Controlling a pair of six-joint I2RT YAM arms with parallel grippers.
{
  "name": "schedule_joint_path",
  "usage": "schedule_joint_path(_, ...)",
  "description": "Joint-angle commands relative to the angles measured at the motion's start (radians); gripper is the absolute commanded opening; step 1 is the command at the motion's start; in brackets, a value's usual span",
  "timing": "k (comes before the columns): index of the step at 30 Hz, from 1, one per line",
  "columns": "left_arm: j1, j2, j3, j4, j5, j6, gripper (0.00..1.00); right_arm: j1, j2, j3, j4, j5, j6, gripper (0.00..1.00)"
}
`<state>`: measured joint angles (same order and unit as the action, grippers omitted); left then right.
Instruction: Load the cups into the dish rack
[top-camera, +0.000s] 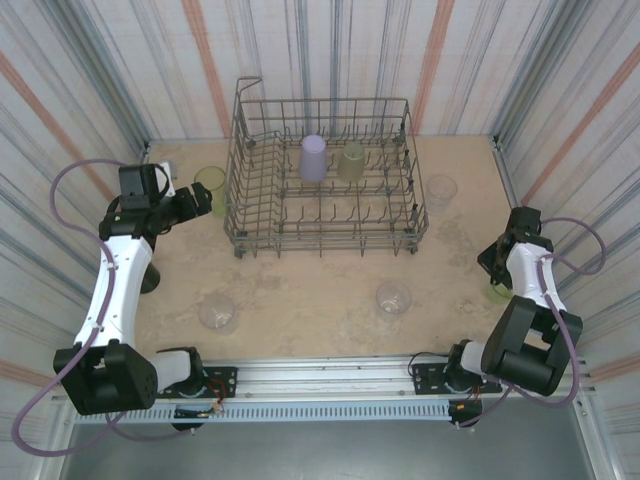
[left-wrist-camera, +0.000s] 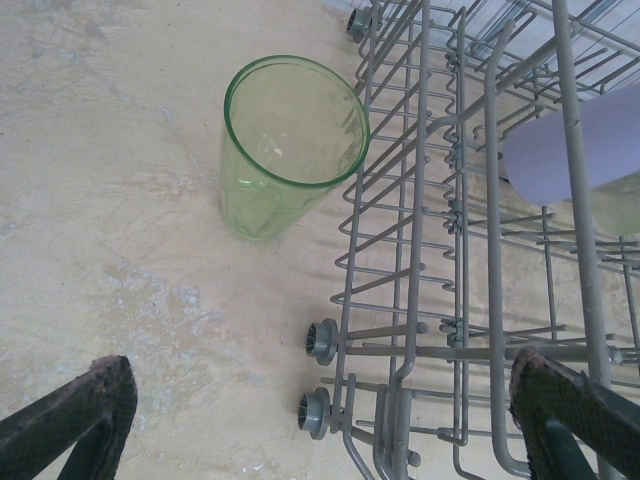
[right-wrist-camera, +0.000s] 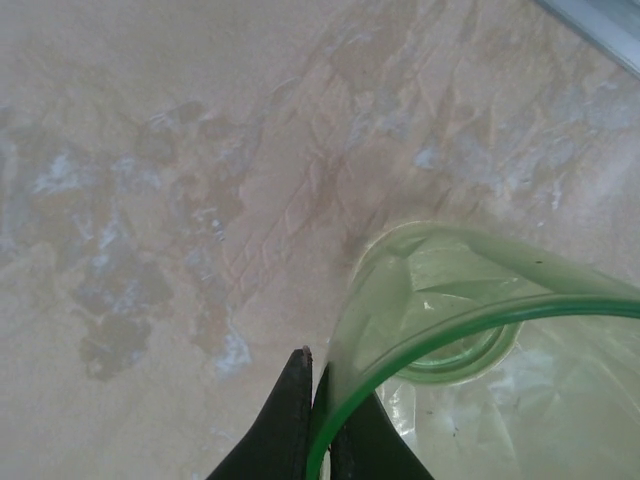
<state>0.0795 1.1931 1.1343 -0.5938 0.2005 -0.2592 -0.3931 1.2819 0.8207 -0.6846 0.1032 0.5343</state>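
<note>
At the near right of the table, well apart from the rack: translucent yellow-green plastic tumbler (right-wrist-camera: 455, 330), with the right gripper (right-wrist-camera: 318, 405) on it. The fingers are together on its wall, one inside the rim and one outside, with the thin plastic pinched between them. The tumbler stands upright, mouth up, base on the table. Its long axis is vertical, as far as the wrist view shows.

Handling (judgement):
- Light, thin-walled, probably a little springy under the pinch.
- The smooth surface is likely slippery. A hold on one wall only may let it swing or twist once lifted.
- It is unlikely to shatter. The real risk is slipping out.
- The rim pinch suits it, set deep enough that the pads bear on flat wall, not just the lip.

Large grey wire dish rack (top-camera: 325, 195) sits far centre. It holds an opaque lavender cup (top-camera: 313, 157) and a pale yellow-green cup (top-camera: 351, 160) side by side.

Left gripper (left-wrist-camera: 320, 380) has its fingers wide apart, holding nothing, near the rack's left wall. A second green tumbler (left-wrist-camera: 285, 150) stands upright, mouth up, just beside that wall.
</note>
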Motion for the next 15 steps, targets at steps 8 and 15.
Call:
schedule_joint_path(8, -0.006, 0.003, 0.006, -0.024, -0.036, -0.002, 0.99, 0.030, -0.044, 0.156, -0.042, -0.126, 0.003, 0.00)
schedule_joint_path(15, -0.004, -0.059, 0.049, -0.126, -0.043, -0.016, 0.99, 0.106, -0.020, 0.291, -0.051, -0.172, 0.001, 0.00)
